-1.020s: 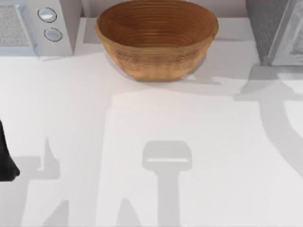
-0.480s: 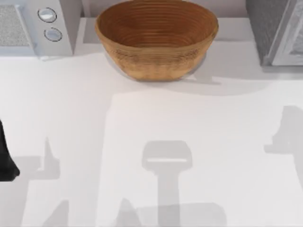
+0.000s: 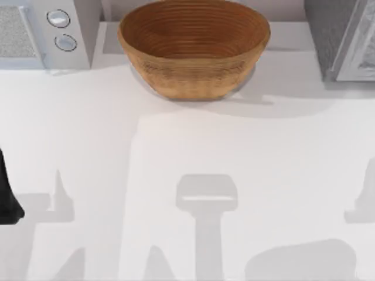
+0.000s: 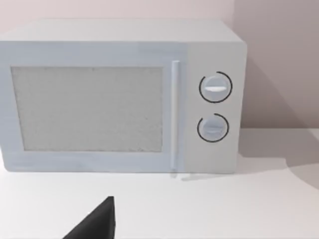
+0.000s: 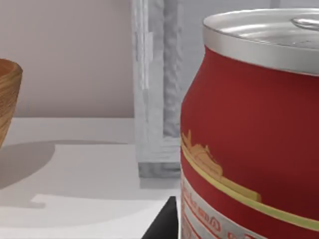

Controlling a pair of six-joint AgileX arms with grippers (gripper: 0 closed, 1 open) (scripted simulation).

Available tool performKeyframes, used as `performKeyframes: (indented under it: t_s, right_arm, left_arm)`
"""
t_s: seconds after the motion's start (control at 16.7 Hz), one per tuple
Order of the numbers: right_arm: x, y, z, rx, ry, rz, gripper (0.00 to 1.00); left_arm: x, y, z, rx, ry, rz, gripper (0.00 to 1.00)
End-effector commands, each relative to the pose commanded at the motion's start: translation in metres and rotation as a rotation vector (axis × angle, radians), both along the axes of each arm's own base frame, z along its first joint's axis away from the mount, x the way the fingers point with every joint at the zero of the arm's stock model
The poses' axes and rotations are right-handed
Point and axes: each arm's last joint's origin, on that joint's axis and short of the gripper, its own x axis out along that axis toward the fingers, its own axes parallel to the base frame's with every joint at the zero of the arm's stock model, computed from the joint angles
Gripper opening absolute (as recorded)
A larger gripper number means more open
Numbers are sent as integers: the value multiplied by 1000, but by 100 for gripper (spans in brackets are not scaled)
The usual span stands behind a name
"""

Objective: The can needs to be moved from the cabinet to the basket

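Right wrist view: the can (image 5: 249,129), a light, rigid, slippery cylinder, is seen close beside the cabinet (image 5: 157,89), apparently held; mid-wall grasping is advised; claw closure cannot be told.

Brown ring-ridged woven wicker basket (image 3: 194,48), red drink can (image 5: 249,134) with silver top and yellow-gold stripe, dark grey speckled cabinet (image 3: 328,35) with paler framed door, white microwave-like appliance (image 4: 119,94) with speckled grey window, white tabletop (image 3: 176,152).
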Motion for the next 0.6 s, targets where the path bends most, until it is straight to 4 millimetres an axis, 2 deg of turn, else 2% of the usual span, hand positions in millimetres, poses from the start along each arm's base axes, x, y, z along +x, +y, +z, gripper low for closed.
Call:
performKeyframes:
  t_s: [0.42, 0.6]
  right_arm:
    - [1, 0, -6, 2, 11, 2, 0]
    - [2, 2, 9, 0, 0, 2, 0]
  left_arm:
    - [0, 0, 0, 0, 0, 0, 100]
    - [0, 0, 0, 0, 0, 0, 100]
